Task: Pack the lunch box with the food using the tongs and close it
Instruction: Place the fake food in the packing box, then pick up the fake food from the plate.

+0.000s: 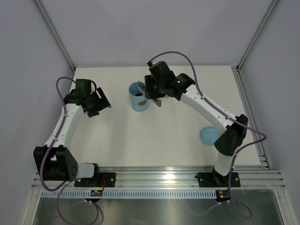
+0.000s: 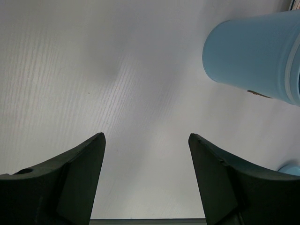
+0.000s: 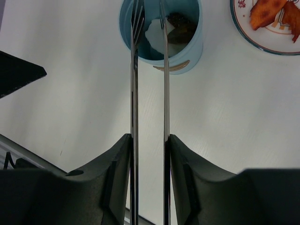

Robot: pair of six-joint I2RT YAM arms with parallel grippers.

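**Right wrist view.** The tongs (image 3: 165, 93) are clamped between the fingers of the right gripper (image 3: 149, 138). Their long axis runs straight ahead to the open lunch box (image 3: 193, 54), and the tips stand over its mouth; whether they dip inside cannot be told. An egg white (image 3: 157, 35) and a dark roll (image 3: 182, 23) lie in the box. The red-orange pieces (image 3: 267, 11) on the plate (image 3: 248, 36) lie right of the tips, so the right arm is judged nearer.

**Top view.** The plate is hidden by that arm. Here the lid (image 1: 208, 135) is shown, on the table (image 1: 154, 145) near the right arm's base.

**Left wrist view.** The left gripper (image 2: 146, 138) is spread wide and empty, near the box.
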